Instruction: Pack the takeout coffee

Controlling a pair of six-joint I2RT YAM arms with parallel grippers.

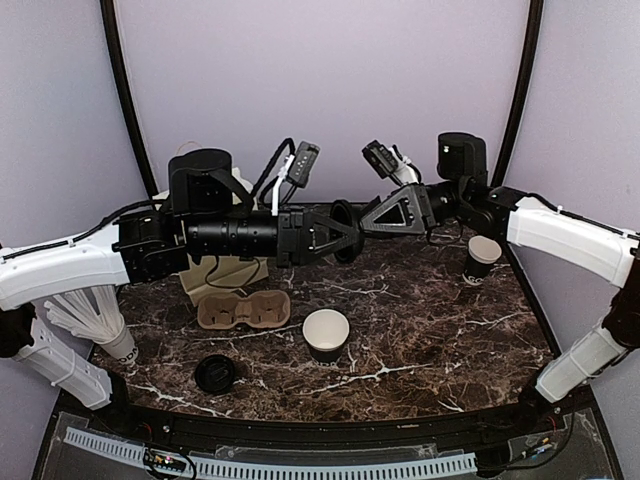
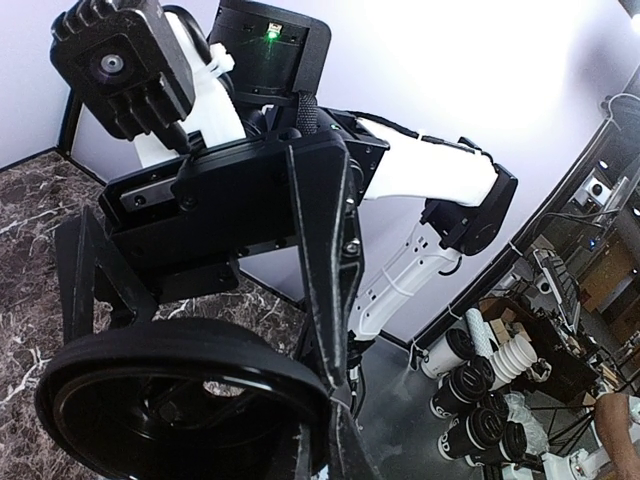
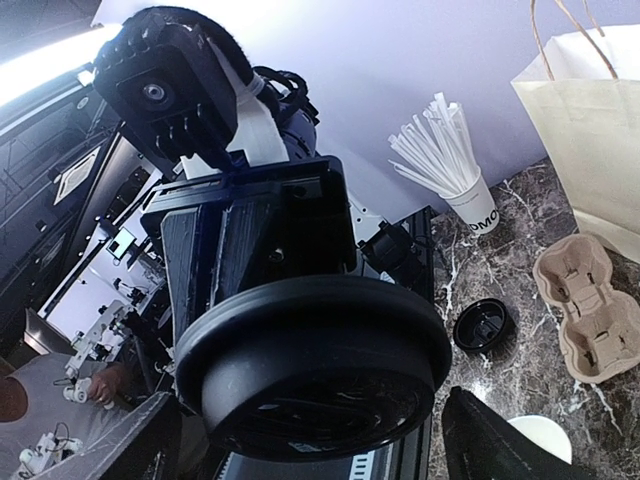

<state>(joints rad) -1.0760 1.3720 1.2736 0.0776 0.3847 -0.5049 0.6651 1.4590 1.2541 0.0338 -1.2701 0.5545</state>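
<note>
No lidded takeout coffee shows in any view. My left gripper (image 1: 328,237) is shut on the rim of a black plastic lid (image 1: 343,231), held on edge above the table's middle. In the left wrist view the lid (image 2: 170,395) fills the lower left, and my left gripper (image 2: 338,405) pinches its edge. My right gripper (image 1: 368,222) faces it from the right and is open. In the right wrist view the lid (image 3: 315,365) lies between the two spread fingers (image 3: 505,445), with gaps on both sides.
Two open black cups with white rims stand on the marble, one in the middle (image 1: 326,334) and one at the right (image 1: 483,257). A loose lid (image 1: 215,373), a cardboard carrier (image 1: 243,309), a paper bag (image 1: 225,272) and a cup of straws (image 1: 100,322) sit at the left.
</note>
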